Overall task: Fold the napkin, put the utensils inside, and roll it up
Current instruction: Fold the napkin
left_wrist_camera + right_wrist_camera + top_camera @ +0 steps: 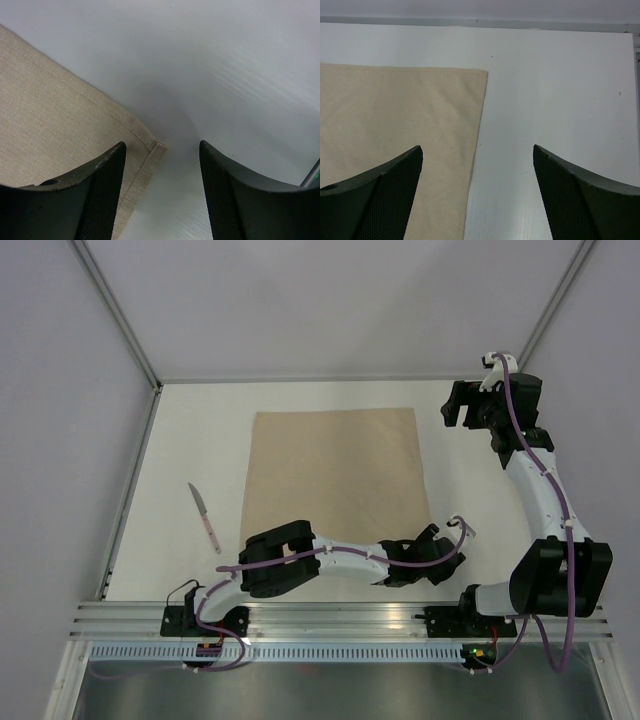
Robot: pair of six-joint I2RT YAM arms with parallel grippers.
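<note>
**A:** Napkin (335,475): where does it lie?

**B:** Flat and unfolded, mid-table (190,440). It runs a little longer across than far-to-near. The right edge is the one that matters, running straight from far to near.

**A:** Arms?

**B:** Both work that edge. The left arm (340,558) stretches across the near side, and the right arm (535,485) stands up along the right side.

**A:** Grippers?

**B:** The left gripper (437,542) is at the near right corner. Its jaws are spread and it holds nothing; in the wrist view the hemmed corner sits between the fingertips. The right gripper (458,408) is near the far right corner. It is also spread and empty, with the corner ahead and about on its centre line, so probably higher or further off.

**A:** Which is nearer a pinch?

**B:** The left, by my judgement.

**A:** Room to fold?

**B:** A fold would likely carry the right edge leftward over the cloth, and nothing sits on it. The knife (204,517) lies on bare table left of the napkin, apart from its left edge, with its long axis roughly far-to-near. The left wall is close beyond it.
</note>
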